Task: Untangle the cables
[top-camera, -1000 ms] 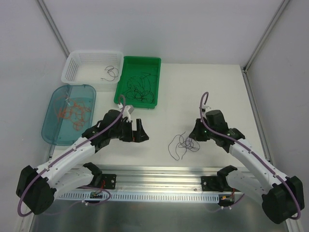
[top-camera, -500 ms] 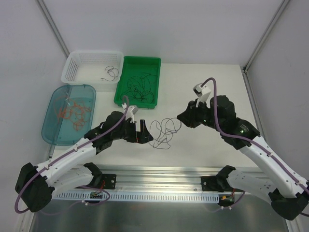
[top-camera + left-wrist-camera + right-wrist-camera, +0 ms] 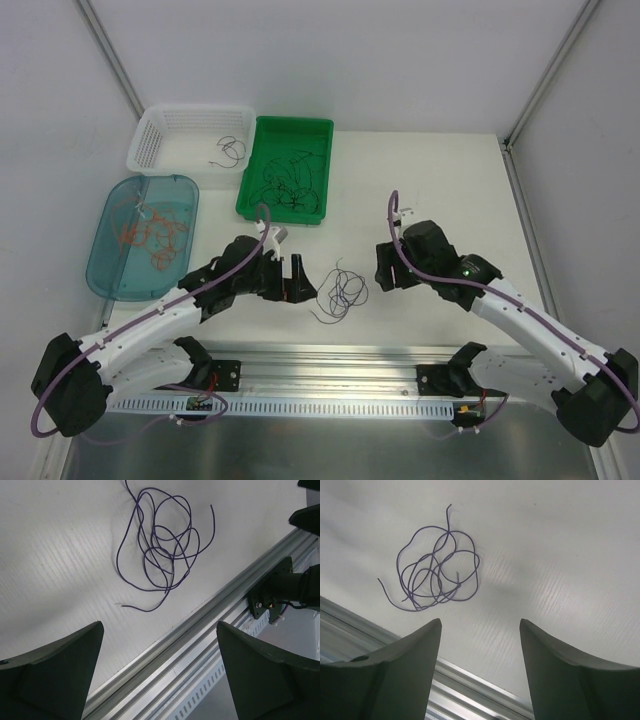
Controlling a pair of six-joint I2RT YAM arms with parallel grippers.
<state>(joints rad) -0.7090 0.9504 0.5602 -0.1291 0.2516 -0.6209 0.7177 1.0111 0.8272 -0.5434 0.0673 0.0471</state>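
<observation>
A loose tangle of thin dark purple cables [image 3: 343, 289] lies on the white table between my two grippers, touching neither. The left gripper [image 3: 298, 278] stands wide open just left of it. From the left wrist, the tangle [image 3: 165, 555] sits beyond the open left gripper [image 3: 159, 625], nothing between its fingers. The right gripper [image 3: 384, 270] is open just right of the tangle. The right wrist view has the cables [image 3: 437, 570] ahead and left of the empty right gripper [image 3: 480, 621]. More cables lie sorted: black [image 3: 288, 178], red-orange [image 3: 150, 232], dark [image 3: 228, 150].
A green tray [image 3: 295, 121] holds the black cables at the back. A white basket [image 3: 195, 110] stands left of it, and a blue translucent tray [image 3: 105, 262] at the left edge. An aluminium rail [image 3: 330, 355] runs along the table's near edge.
The right gripper lifted the purple tangle up and leftward, then opened and let it fall; it now lies further left. The left arm edged right toward it.
</observation>
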